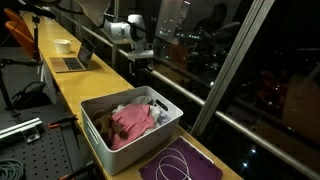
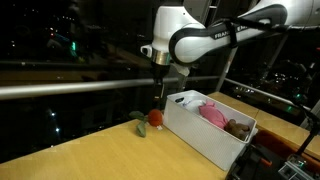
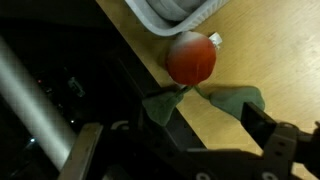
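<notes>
Night-dark windows with city lights run along a long yellow wooden counter (image 1: 70, 85). In an exterior view the gripper (image 1: 141, 62) hangs over the far stretch of that counter, beyond a white bin (image 1: 120, 150) that holds a pink cloth (image 1: 130, 122) and some stuffed things. A laptop (image 1: 75, 60) sits farther back, and a purple mat (image 1: 185, 165) with a white cable lies at the near end.

In an exterior view the gripper points down at a slight tilt, just above a red toy fruit (image 2: 155, 119) with green leaves (image 2: 141, 127). The fruit lies on the counter just beside the bin's end wall, on the window side.

In the wrist view the jaws stand spread wide and empty, with nothing between the fingers (image 3: 85, 150). The fruit's round body lies ahead of them at the bin's rounded corner; whether it touches the bin cannot be told. One leaf lies flat on the wood, the other sticks out past the counter's window-side edge, both nearer the claw.

The fruit looks light and probably soft, so it should give a little under pressure and may roll if nudged. The round body, taken across its widest part, seems the surest hold. The floppy leaves would likely slip out.
</notes>
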### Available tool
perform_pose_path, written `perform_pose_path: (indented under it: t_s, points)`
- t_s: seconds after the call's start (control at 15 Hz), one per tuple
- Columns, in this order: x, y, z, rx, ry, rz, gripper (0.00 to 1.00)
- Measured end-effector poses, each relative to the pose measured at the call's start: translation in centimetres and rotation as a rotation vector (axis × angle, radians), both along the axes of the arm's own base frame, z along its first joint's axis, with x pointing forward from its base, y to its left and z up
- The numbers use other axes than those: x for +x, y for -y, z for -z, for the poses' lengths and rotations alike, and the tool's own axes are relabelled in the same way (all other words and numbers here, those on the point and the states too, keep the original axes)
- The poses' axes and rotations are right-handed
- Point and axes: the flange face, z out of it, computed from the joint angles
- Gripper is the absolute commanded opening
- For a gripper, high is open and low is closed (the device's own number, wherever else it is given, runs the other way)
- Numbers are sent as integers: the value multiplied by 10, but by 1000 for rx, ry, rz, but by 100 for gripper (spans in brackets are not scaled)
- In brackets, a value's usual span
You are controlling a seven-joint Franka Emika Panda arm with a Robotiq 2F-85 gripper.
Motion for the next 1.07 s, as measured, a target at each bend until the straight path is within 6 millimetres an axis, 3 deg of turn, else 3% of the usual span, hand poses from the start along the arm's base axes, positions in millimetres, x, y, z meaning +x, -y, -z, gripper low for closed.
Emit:
perform_pose_path:
  t_s: [0.4, 1.07]
  points:
    - [0, 7, 60, -40, -63, -7, 100]
    - [2, 19, 108, -71, -111, -29, 100]
